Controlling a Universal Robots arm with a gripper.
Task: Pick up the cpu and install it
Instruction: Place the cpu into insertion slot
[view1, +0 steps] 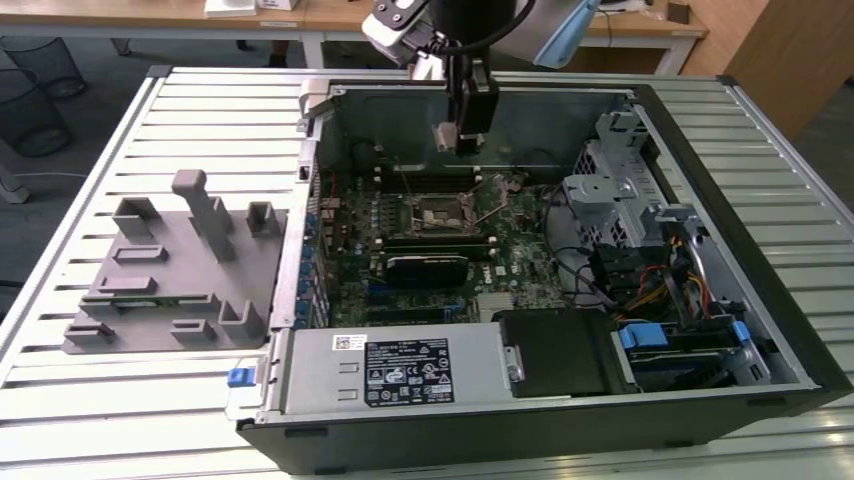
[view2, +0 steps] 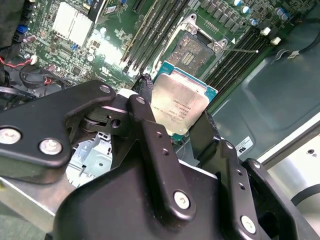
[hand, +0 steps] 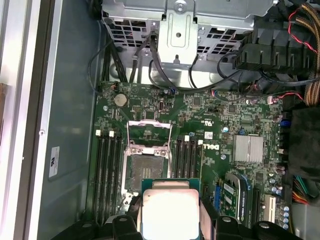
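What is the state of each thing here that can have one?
cpu: held in the pincer, above the motherboard, not yet in the socket.
pincer: shut on the cpu.
socket: open, empty.
computer case: open, side panel off, lying on its side.

One cpu (hand: 171, 212), one socket (hand: 148, 169), one tray (view1: 150, 278)

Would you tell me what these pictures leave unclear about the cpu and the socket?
- The cpu underside: faces away in both wrist views.
- One cpu corner: behind the hand in the second wrist view.
- One socket edge: covered by the cpu in the first wrist view.
- Its pins: too small in the exterior view.
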